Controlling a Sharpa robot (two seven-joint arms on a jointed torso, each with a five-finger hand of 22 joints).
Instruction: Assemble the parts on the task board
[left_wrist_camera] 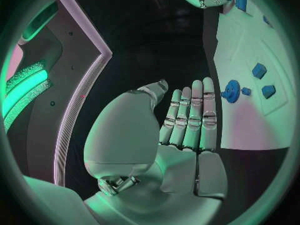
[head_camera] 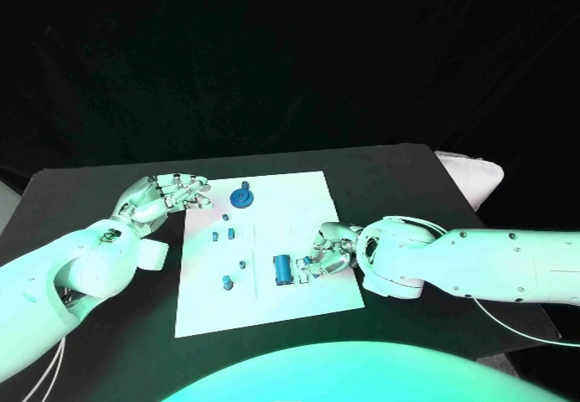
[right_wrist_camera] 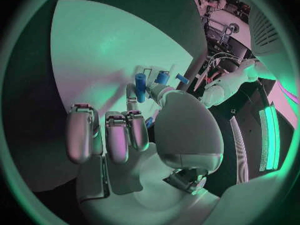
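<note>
On the black table lies the white board. Near its far edge sits a round blue gear. Small blue parts lie on the board too. Just beside the gear, the left robot hand holds nothing, its fingers partly bent and side by side. At the board's near right edge, the right robot hand pinches a blue tube.

The white task board lies flat mid-table before me. On it I see a round blue gear at the far end, small blue parts mid-board, and a blue cylinder near its right edge.
</note>
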